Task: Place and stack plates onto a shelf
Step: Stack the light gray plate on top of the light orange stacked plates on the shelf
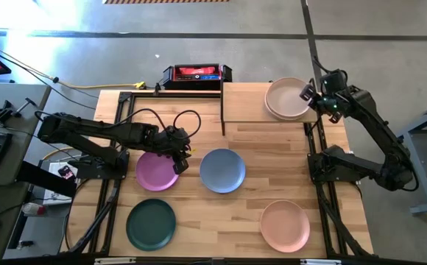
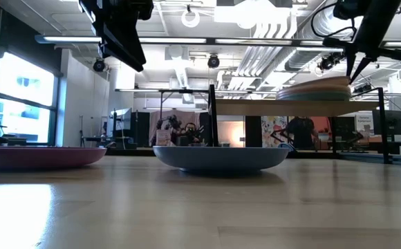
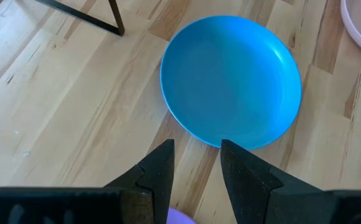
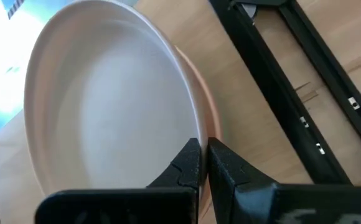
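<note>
- Right gripper at the edge of the plate stack on the shelf; its wrist view shows the fingers nearly closed, pinching the top plate's rim.
- Left gripper released, hovering over the purple plate, fingers pointing at the blue plate.
- Only the high view fully shows the dark green plate and peach plate on the table.
</note>
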Available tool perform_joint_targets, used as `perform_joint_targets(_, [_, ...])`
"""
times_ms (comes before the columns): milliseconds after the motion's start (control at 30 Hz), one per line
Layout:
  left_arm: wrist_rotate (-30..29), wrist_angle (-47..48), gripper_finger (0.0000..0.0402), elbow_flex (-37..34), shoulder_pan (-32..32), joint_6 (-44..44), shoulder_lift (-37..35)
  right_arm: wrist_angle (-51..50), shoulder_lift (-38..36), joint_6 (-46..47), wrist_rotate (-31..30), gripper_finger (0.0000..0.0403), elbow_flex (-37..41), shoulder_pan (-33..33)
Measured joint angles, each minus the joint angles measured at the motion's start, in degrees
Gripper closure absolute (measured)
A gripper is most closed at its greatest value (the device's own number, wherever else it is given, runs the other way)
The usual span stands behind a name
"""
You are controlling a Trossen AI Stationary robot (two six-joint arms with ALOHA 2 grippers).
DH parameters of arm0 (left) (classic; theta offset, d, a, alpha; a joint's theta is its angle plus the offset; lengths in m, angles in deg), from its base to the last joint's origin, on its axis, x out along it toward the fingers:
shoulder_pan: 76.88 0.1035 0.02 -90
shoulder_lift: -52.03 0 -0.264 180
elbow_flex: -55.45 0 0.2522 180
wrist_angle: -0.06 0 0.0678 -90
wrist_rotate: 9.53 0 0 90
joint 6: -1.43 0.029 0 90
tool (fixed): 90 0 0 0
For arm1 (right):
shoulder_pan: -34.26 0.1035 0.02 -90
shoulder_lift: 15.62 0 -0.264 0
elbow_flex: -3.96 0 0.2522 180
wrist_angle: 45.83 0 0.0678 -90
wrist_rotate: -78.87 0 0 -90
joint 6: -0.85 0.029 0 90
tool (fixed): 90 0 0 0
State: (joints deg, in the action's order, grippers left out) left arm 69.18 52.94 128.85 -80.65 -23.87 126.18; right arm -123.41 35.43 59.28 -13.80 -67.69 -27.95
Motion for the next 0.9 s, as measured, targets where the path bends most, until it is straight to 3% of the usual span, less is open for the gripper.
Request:
perform_joint_targets(367, [0.0,0.0,0.0282,0.0,0.0,1.6,0.0,1.6,0.0,-3.0,2.3,0.0402,0.0,0.0])
perform_joint_targets(900, [0.0,0.0,0.0282,0.0,0.0,1.5,0.0,1.8,0.0,-1.8,0.6,0.0402,0.0,0.0])
